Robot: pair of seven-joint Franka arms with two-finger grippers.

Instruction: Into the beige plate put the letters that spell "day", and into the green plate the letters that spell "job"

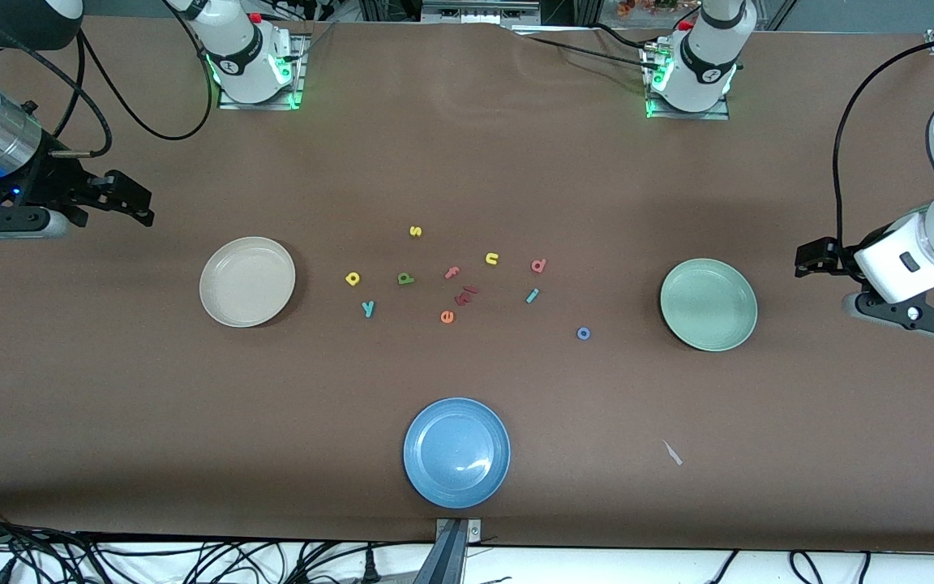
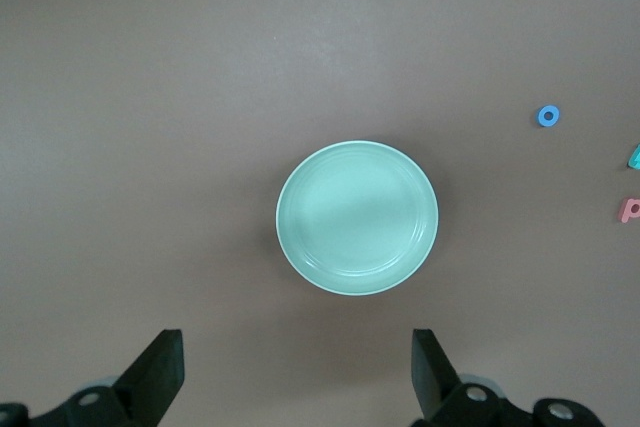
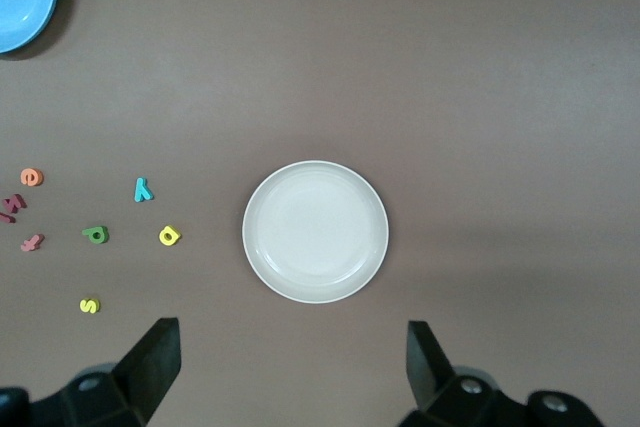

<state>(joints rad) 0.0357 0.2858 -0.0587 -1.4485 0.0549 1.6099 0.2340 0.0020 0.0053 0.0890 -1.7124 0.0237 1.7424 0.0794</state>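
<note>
Both arms wait at the table ends, jaws spread wide and holding nothing: the left gripper (image 2: 293, 372) by the green plate (image 1: 709, 304), the right gripper (image 3: 290, 367) by the beige plate (image 1: 247, 281). Between the plates lie the letters: yellow a (image 1: 353, 279), teal y (image 1: 368, 308), green d (image 1: 405, 279); then pink b (image 1: 538, 265), teal j (image 1: 532, 296), blue o (image 1: 584, 333).

Robotics lab, bolted arm bases (image 1: 254, 77), loose cables (image 1: 191, 560)
</note>
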